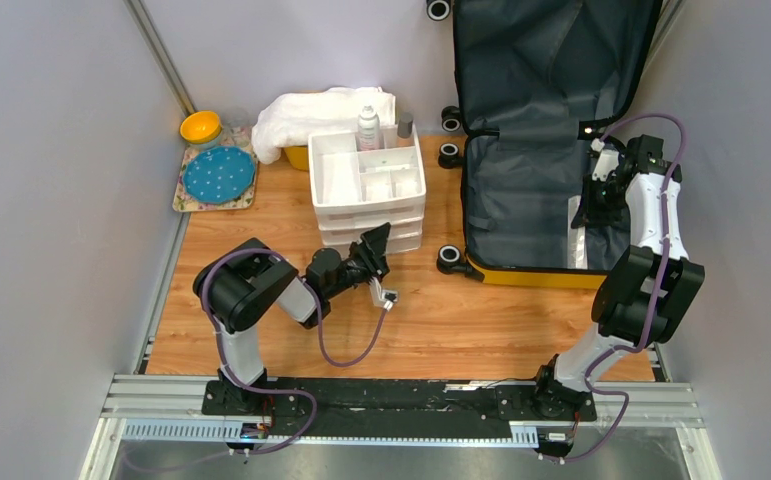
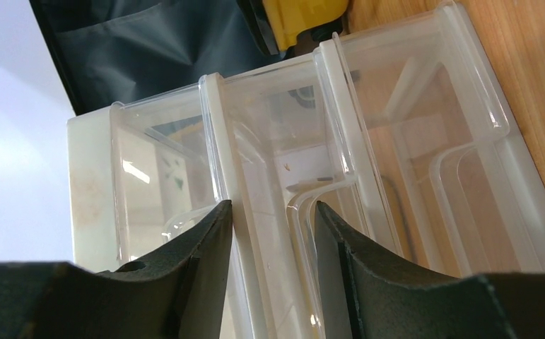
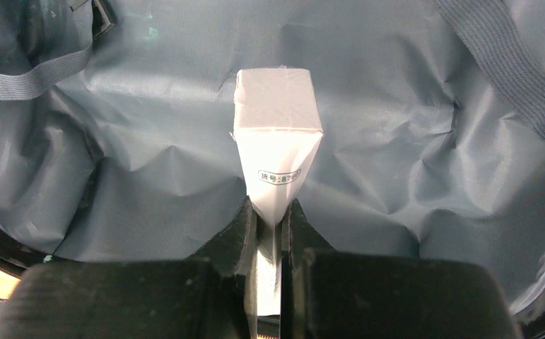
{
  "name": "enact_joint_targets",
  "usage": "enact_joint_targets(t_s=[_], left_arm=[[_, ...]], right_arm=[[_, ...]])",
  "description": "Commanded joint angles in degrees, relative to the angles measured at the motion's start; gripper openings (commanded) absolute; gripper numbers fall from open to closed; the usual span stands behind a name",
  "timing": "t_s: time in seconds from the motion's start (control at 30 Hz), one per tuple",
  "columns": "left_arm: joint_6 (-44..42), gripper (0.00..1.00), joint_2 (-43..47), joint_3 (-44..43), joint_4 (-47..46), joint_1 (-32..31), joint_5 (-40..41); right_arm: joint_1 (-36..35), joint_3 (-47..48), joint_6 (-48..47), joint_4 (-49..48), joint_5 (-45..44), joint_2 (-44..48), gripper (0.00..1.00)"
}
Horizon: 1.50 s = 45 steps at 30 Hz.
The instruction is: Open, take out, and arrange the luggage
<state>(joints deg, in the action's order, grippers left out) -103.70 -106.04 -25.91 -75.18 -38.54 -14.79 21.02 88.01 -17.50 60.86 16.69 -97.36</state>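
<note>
My left hand (image 2: 273,206) is open at the front of the white drawer organiser (image 1: 371,215), its fingers either side of a clear drawer pull and possibly touching it. The luggage (image 1: 521,190) lies open on the right of the worktop (image 1: 441,320). There my right hand (image 3: 271,208) pinches a white packet (image 3: 276,120) over the grey lining.

In the top external view, the picture's upper edge crops the raised lid of the luggage (image 1: 551,90). A white towel (image 1: 311,112) covers most of the yellow tub (image 1: 297,157). We cannot read the label on the bottle (image 1: 368,128). In the right wrist view, the lower end of the white packet (image 3: 278,127) disappears between the fingers of the right pincer (image 3: 271,212), and we find its printed code only partly legible. The left wrist view crops the drawer organiser (image 2: 283,141) at the right.
</note>
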Motion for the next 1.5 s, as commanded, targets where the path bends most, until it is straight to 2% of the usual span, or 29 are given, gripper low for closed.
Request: enact_joint_targets(t_s=[0.0, 0.2, 0.53, 0.77, 0.9, 1.03, 1.1, 1.17, 1.2, 1.33, 1.4, 1.47], left_arm=[[-2.56, 0.52, 3.03, 0.86, -16.41, -1.18, -2.97], [-2.74, 0.52, 4.08, 1.56, -15.18, -2.76, -2.62], [-5.46, 0.57, 6.89, 8.68, -13.24, -4.78, -4.46], [-5.81, 0.56, 8.74, 10.71, -12.98, -6.54, -4.12], [4.0, 0.64, 12.34, 10.62, -10.28, -10.05, 3.71], [14.91, 0.64, 22.16, 11.32, 0.8, -13.74, 10.64], [18.35, 0.63, 24.2, 11.84, 3.88, -14.54, 14.25], [19.32, 0.6, 24.65, 12.37, 2.85, -14.8, 17.31], [18.89, 0.57, 24.22, 13.16, -1.68, -14.8, 18.03], [13.98, 0.57, 15.81, 13.35, -17.96, -14.89, 19.97], [10.63, 0.57, 12.28, 10.64, -20.44, -14.72, 22.77], [11.49, 0.6, 11.82, 9.04, -20.36, -14.28, 24.27]], right_arm=[[-0.36, 0.59, -0.87, 0.75, 1.33, 0.07, 0.0], [-0.36, -0.12, -1.4, 0.66, 1.24, 0.68, 0.0], [-0.36, 0.06, -1.58, 0.66, 1.77, 0.33, 0.0], [-0.36, -0.03, -1.14, 0.57, 2.47, 0.07, 0.0], [-0.36, -0.29, -1.14, 0.49, 2.47, 0.59, 0.0], [-0.45, -1.43, -1.05, 0.4, 2.91, 1.21, 0.0], [-0.36, -1.79, -0.96, 0.31, 3.09, 1.56, 0.0], [-0.36, -1.87, -0.79, 0.22, 3.18, 1.65, 0.0], [-0.36, -1.96, -0.7, 0.14, 3.44, 1.56, 0.0], [-0.36, -2.05, -0.17, 0.31, 3.53, 1.12, 0.0], [-0.36, -1.87, 0.01, 0.4, 3.7, 0.95, 0.0], [-0.36, -1.61, 0.09, 0.57, 3.7, 0.68, 0.0]])
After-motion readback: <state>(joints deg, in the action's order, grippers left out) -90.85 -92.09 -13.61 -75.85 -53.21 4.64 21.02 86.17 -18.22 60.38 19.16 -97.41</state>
